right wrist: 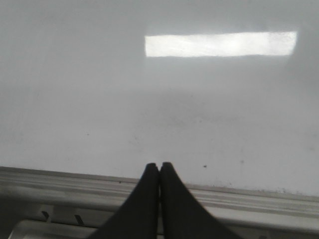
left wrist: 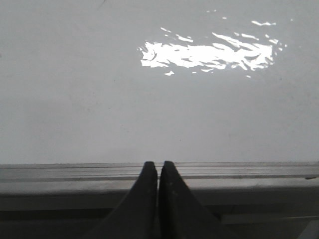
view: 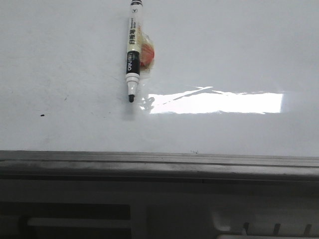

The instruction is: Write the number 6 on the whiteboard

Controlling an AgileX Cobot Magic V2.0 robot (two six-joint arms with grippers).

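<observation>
The whiteboard (view: 224, 55) lies flat before me, glossy white, its grey metal frame (view: 159, 162) running along the near edge. I can see no drawn 6 on it. A marker (view: 132, 50) lies on the board, uncapped, black tip pointing toward the frame, with a small red and yellow object (view: 147, 54) just beside its barrel. A bright rectangular glare (view: 217, 103) sits beside the tip, away from a tiny dark speck (view: 42, 115). My left gripper (left wrist: 158, 167) hangs over the frame, jaws pressed together. My right gripper (right wrist: 159, 168) does likewise, jaws pressed together, pinching nothing.
</observation>
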